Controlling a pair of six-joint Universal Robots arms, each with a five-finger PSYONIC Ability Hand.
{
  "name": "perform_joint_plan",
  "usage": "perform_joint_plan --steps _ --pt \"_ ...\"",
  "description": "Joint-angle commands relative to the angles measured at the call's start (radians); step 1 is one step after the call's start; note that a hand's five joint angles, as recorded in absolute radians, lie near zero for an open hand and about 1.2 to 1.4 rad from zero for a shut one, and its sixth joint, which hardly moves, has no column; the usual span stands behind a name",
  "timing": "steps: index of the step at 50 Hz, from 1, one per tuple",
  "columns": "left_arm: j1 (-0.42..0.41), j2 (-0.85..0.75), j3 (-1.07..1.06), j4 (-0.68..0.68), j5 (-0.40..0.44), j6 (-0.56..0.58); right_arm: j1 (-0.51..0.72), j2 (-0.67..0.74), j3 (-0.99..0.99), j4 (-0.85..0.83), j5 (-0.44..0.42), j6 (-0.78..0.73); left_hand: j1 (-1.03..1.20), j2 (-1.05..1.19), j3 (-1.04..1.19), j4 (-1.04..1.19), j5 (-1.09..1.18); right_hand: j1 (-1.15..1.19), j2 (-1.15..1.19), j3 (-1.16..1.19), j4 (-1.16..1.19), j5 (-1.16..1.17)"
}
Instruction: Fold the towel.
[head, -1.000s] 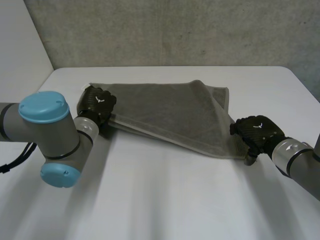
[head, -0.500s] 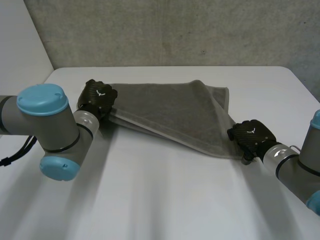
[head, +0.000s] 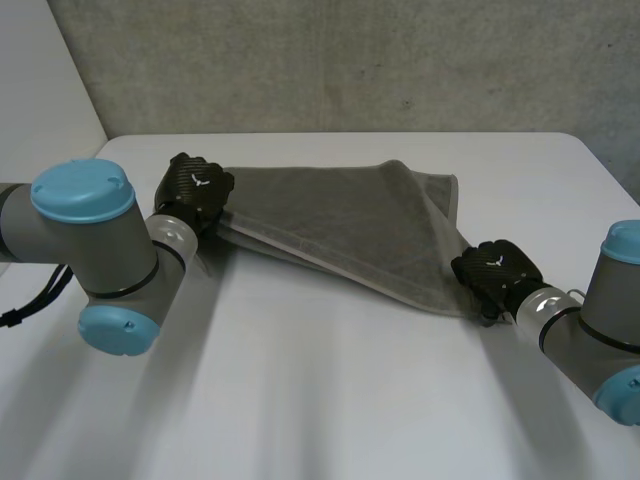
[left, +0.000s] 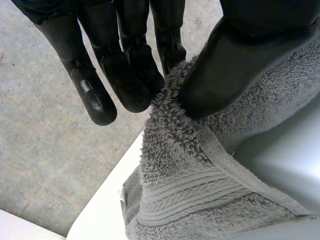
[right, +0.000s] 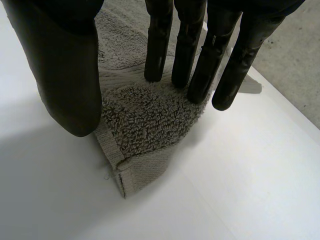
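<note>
Grey towel on white surface: left hand pinches one corner; right hand, fingers straight, rests on opposite corner

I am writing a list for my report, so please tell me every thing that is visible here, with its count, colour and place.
towel: one, grey, partly folded, lying across the far half of the table between the two hands.
table: one, white, under everything.
wall: one, grey concrete, behind the table.
left arm: one, grey with light-blue caps, at the table's left side.
right arm: one, grey with a light-blue cap, at the table's right side.
left hand: one, black, pinching the towel's left corner between thumb and fingers.
right hand: one, black, straight fingers and thumb resting on the towel's near right corner.
</note>
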Motion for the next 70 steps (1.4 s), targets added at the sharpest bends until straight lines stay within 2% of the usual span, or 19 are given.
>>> perform_joint_plan --steps 1,7,20,23,25,26,27,31,39,44,47,52,57,64,70 --pt "0.0 0.0 0.001 0.001 0.0 0.0 0.0 0.02 -0.01 -0.012 0.003 0.001 0.171 0.08 0.068 0.042 0.102 0.105 0.093 0.087 0.089 0.086" --pt "0.0 0.0 0.001 0.001 -0.001 0.0 0.0 0.029 -0.026 -0.012 0.015 -0.001 0.171 0.08 0.068 0.042 0.102 0.266 0.254 0.248 0.25 0.248" --pt "0.0 0.0 0.0 0.001 -0.002 -0.002 0.0 0.048 -0.044 -0.01 0.018 -0.016 0.171 0.08 0.068 0.042 0.102 0.302 0.29 0.283 0.285 0.283" --pt "0.0 0.0 -0.002 0.001 -0.002 -0.005 0.0 0.049 -0.046 -0.01 0.018 -0.034 0.171 0.08 0.068 0.042 0.102 0.416 0.404 0.398 0.4 0.397" --pt "0.0 -0.002 -0.006 0.001 -0.002 -0.01 0.0 0.049 -0.059 -0.009 0.024 -0.039 0.171 0.08 0.068 0.042 0.102 0.632 0.62 0.614 0.616 0.614" --pt "0.0 -0.002 -0.006 0.001 -0.002 -0.01 0.0 0.049 -0.06 -0.009 0.024 -0.039 0.171 0.08 0.068 0.042 0.102 0.634 0.621 0.615 0.617 0.615" --pt "0.0 -0.002 -0.01 0.001 0.0 -0.01 0.0 0.048 -0.072 -0.009 0.032 -0.034 0.171 0.08 0.068 0.042 0.102 0.755 0.742 0.736 0.738 0.736" --pt "0.0 -0.002 -0.01 -0.001 0.0 -0.008 0.003 0.029 -0.099 0.002 0.043 -0.019 0.171 0.08 0.068 0.042 0.102 0.756 0.744 0.737 0.739 0.737" --pt "0.014 0.058 0.001 -0.016 0.002 -0.008 0.006 -0.139 -0.17 0.053 0.058 0.108 0.171 0.08 0.068 0.042 0.102 0.756 0.744 0.737 0.739 0.737" --pt "0.017 0.152 0.032 -0.08 0.014 -0.01 -0.005 -0.251 -0.321 0.255 0.047 0.203 0.171 0.08 0.068 0.042 0.102 0.756 0.744 0.737 0.739 0.737" --pt "0.017 0.176 0.044 -0.108 0.025 -0.011 -0.005 -0.273 -0.368 0.31 0.046 0.214 0.171 0.08 0.068 0.042 0.102 0.756 0.744 0.737 0.739 0.737" --pt "0.032 0.3 0.09 -0.233 0.081 -0.065 -0.003 -0.348 -0.53 0.466 0.044 0.223 0.171 0.08 0.068 0.042 0.102 0.756 0.744 0.737 0.739 0.737" --pt "0.041 0.353 0.144 -0.31 0.135 -0.135 0.0 -0.359 -0.63 0.539 0.043 0.223 0.171 0.08 0.068 0.042 0.102 0.756 0.744 0.737 0.739 0.737" --pt "0.064 0.337 0.182 -0.396 0.17 -0.148 0.0 -0.339 -0.684 0.566 0.035 0.223 0.171 0.08 0.068 0.042 0.102 0.756 0.744 0.737 0.739 0.737" --pt "0.103 0.163 0.217 -0.402 0.17 -0.132 0.015 -0.201 -0.712 0.557 0.046 0.21 0.171 0.08 0.068 0.042 0.102 0.756 0.744 0.737 0.739 0.737"
